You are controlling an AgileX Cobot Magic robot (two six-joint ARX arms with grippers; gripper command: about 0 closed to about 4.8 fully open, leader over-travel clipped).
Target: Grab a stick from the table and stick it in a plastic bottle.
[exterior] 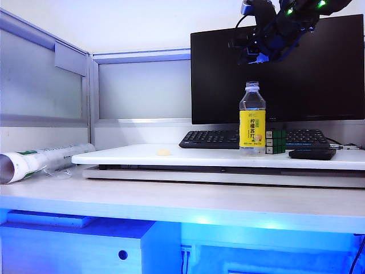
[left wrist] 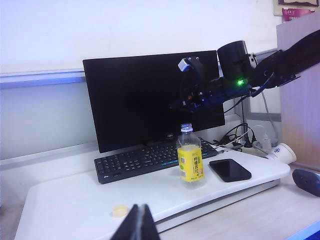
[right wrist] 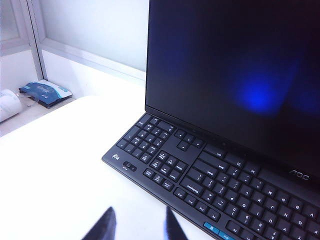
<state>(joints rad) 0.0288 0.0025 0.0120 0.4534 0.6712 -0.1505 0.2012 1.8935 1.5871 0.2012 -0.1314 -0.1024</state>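
The plastic bottle stands upright on the raised white board of the table, clear with a yellow label and no cap; it also shows in the left wrist view. The stick shows in no view. My right gripper hangs well above the bottle's mouth, in front of the monitor. In its own view the right gripper is open, with only the white board and the keyboard's edge below it. My left gripper is shut and empty, well above the table.
A black keyboard and monitor stand behind the bottle. A Rubik's cube and a black phone lie to its right. A small yellowish lump sits on the board. A white rolled tube lies at the left.
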